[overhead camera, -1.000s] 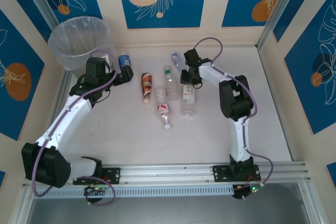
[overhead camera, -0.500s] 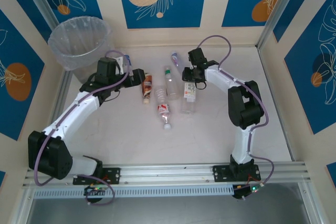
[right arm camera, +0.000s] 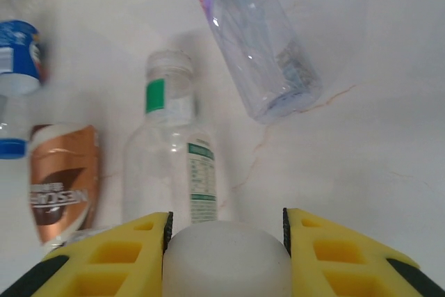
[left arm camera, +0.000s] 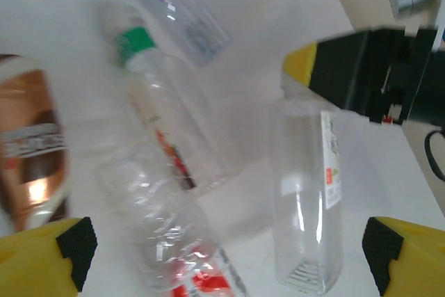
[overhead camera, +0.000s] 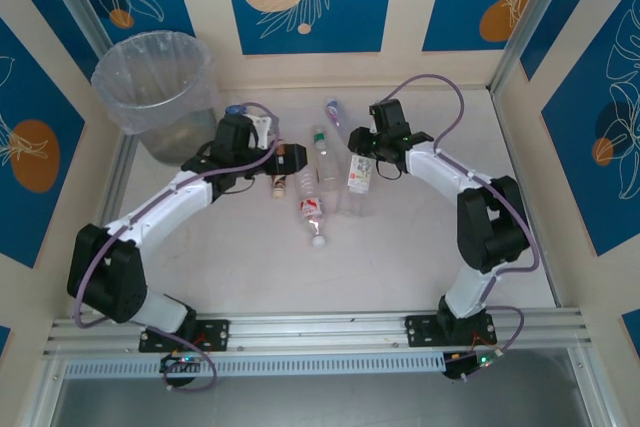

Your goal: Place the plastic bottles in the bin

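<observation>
Several plastic bottles lie grouped mid-table. My left gripper [overhead camera: 285, 155] is open over the brown-labelled bottle [overhead camera: 279, 175]. In its wrist view the left gripper [left arm camera: 228, 245] straddles a crushed red-labelled bottle [left arm camera: 174, 241] and a clear white-labelled bottle [left arm camera: 306, 199]; a green-capped bottle [left arm camera: 160, 102] lies behind them. My right gripper [overhead camera: 362, 150] is shut on the white-labelled bottle [overhead camera: 358, 185] at its neck. Both pads of the right gripper [right arm camera: 226, 241] press the bottle's white cap [right arm camera: 226, 262]. The bin [overhead camera: 150, 82] stands at the far left corner.
A blue-labelled bottle [right arm camera: 17, 67] lies next to the bin, its blue label [overhead camera: 233, 109] peeking out behind my left arm. A purple-labelled bottle [overhead camera: 333, 112] lies near the back wall. Patterned walls close off the back and both sides of the table.
My left arm has swung right from beside the bin to the bottle cluster. The right gripper has risen, still at the white-labelled bottle's neck.
</observation>
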Controlling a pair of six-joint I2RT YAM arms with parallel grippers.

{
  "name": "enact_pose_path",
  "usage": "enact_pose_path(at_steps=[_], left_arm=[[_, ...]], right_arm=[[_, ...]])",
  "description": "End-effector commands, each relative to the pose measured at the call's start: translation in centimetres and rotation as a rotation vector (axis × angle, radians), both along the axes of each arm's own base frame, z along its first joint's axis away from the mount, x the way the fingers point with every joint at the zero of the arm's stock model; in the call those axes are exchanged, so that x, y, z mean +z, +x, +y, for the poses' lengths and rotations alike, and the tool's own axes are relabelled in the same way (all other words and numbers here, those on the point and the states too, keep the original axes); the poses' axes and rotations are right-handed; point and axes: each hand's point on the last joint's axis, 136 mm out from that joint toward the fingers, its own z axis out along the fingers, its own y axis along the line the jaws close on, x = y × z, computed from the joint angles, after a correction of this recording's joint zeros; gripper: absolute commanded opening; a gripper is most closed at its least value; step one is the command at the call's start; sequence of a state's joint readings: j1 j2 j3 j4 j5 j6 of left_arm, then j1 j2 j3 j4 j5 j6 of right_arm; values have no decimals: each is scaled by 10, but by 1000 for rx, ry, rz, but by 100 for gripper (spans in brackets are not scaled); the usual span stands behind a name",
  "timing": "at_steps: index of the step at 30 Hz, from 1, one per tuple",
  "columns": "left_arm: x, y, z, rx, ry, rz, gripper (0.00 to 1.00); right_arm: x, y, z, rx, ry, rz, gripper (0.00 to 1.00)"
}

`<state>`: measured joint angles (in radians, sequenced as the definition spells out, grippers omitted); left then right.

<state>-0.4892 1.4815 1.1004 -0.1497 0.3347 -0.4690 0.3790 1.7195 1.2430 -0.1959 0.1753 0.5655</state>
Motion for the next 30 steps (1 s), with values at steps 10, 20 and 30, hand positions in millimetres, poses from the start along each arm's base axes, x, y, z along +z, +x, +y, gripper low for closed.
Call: enact_pose_path(at_steps=[10,20,30], left_arm=[[1,-26,-83,-297,-92,-20,99],[3,-26,-113,-351,-92,-16,89],[3,-30,-126,-378,-13,-60,69]], right_arm=[[77,-23,27,31,254,-167,25],[90,-36,30,40,270,-191,26],[99,-40,32,44,259,-184,25]])
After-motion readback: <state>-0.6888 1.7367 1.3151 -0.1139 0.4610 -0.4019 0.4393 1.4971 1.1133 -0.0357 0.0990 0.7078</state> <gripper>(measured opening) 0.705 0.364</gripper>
